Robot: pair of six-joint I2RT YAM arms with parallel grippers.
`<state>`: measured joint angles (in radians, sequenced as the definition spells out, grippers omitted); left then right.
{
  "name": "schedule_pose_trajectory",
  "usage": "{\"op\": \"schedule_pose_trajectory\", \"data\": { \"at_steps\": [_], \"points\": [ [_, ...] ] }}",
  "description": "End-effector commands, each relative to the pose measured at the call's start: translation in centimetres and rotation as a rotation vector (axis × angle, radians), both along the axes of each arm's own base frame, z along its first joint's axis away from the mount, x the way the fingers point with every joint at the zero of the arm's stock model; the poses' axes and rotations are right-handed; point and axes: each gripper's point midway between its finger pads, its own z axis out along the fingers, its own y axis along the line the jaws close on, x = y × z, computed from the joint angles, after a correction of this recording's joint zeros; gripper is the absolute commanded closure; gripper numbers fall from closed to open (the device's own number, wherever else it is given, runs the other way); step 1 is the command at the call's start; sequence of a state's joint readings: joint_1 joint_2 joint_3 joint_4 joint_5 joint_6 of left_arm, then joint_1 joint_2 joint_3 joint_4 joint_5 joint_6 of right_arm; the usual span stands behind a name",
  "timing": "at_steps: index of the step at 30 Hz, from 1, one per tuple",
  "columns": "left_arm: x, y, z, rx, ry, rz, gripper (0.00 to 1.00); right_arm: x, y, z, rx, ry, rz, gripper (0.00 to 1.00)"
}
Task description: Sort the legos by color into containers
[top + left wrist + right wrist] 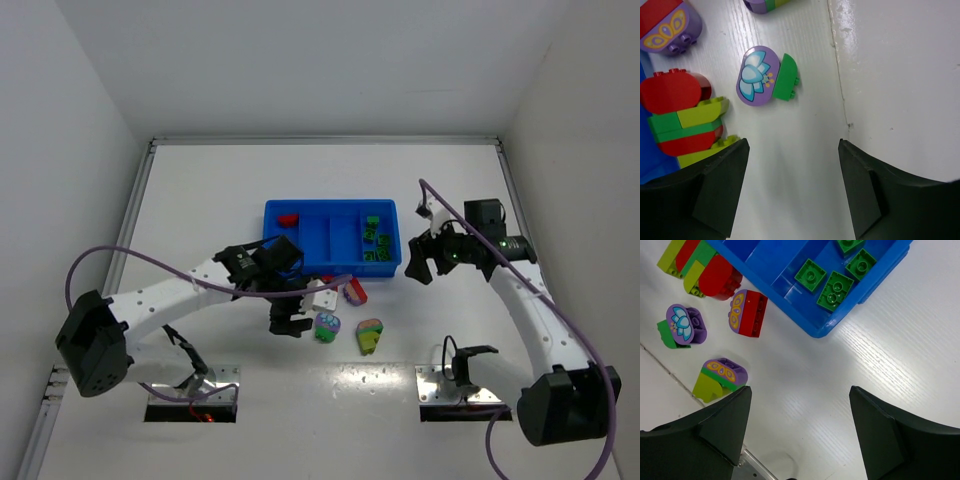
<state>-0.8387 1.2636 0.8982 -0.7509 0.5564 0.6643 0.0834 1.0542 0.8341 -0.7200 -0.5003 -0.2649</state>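
- While my left pincer (792, 152) hangs over the white table (890, 75), its jaws stand spread and grasp nothing.
- Just ahead of its fingers lies a purple flower brick (756, 76), joined to a green brick (787, 77).
- Close beside one finger sits a red, green and yellow-green cluster (682, 112), just beside the blue tray (767, 262).
- Beyond that lies a red butterfly brick (665, 25), apart from the cluster.
- My right pincer (799, 395) is likewise released and empty, over bare table near the tray's corner.
- In the tray, several green bricks (834, 290) fill the end compartment nearest this pincer; one red brick (288, 219) lies in the opposite end compartment.
- A purple-topped yellow-green brick (720, 377) rests on the table, well apart from the tray.
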Motion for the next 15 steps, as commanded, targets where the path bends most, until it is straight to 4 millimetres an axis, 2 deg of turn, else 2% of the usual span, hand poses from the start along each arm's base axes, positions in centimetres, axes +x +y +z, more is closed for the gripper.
{"op": "schedule_pose_trajectory", "data": {
  "at_steps": [1,2,5,8,9,12,15],
  "points": [
    [0.6,-1.7,0.1,-0.027,-0.026,0.037,0.22,0.1,0.2,0.7,0.029,-0.01,0.005,0.2],
    [1.4,-2.2,0.4,-0.032,-0.01,0.141,0.24,-0.2,0.4,0.7,0.035,-0.007,0.025,0.2],
    [1.8,-3.0,0.5,-0.046,0.053,0.255,0.25,-0.5,1.1,1.7,0.038,-0.089,0.152,0.2],
    [2.4,-2.9,0.6,-0.063,0.095,0.36,0.25,-2.0,2.9,2.6,0.053,-0.152,0.342,0.19],
    [3.2,-2.7,0.8,-0.078,0.113,0.431,0.25,-2.3,3.5,3.7,0.057,-0.193,0.41,0.18],
    [3.8,-2.4,0.8,-0.091,0.118,0.477,0.25,-2.4,4.5,4.1,0.051,-0.18,0.489,0.18],
    [4.4,-2.1,1.0,-0.093,0.105,0.508,0.26,-2.8,5.9,3.4,0.056,-0.123,0.559,0.17]
  ]
}}
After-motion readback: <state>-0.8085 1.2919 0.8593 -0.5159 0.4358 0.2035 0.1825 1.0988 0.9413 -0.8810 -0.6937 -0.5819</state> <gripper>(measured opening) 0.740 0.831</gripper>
